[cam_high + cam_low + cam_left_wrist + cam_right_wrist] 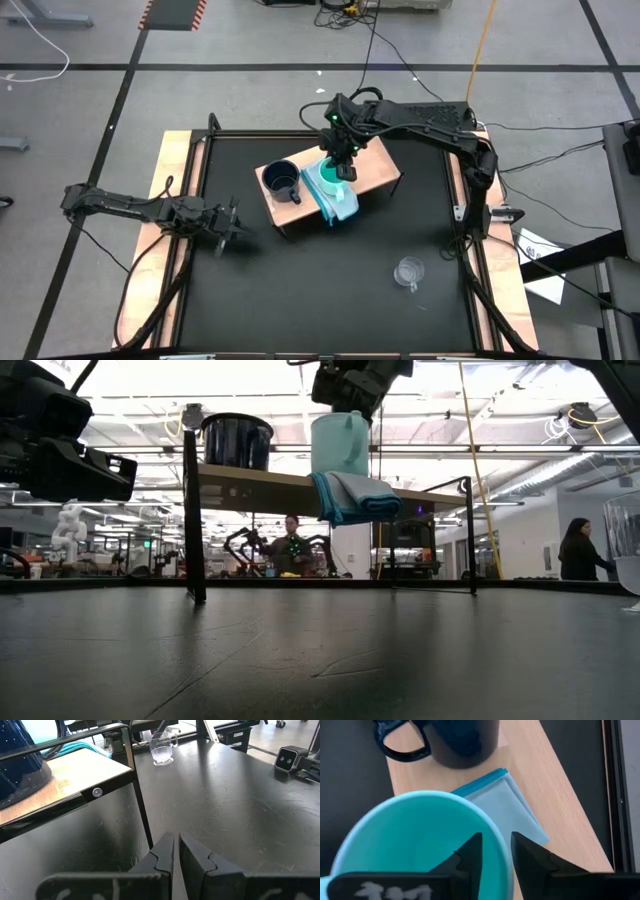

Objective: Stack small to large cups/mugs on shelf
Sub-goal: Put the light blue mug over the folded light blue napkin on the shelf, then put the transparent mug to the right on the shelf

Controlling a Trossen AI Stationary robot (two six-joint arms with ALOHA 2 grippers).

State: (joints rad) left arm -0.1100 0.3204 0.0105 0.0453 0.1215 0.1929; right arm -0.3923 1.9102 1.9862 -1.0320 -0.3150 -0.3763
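Note:
The light wooden shelf stands on dark legs at the middle of the black table. A dark navy mug stands upright on its left part. Beside it a turquoise cup stands upright on a folded pale blue cloth that hangs over the shelf's near edge. My right gripper is open at the cup's top. A clear glass mug stands on the table toward the near right. My left gripper waits shut, low over the table left of the shelf. My right gripper comes slanting down from above with one finger inside the turquoise cup and the other outside, the cup's rim between them. Whether either finger touches the rim, I cannot tell. The cup stands upright on the cloth.
The shelf's thin dark legs and frame stand close to my left gripper. Wooden borders run along the table's left and right sides. A small black camera sits on the table. People show in the room beyond.

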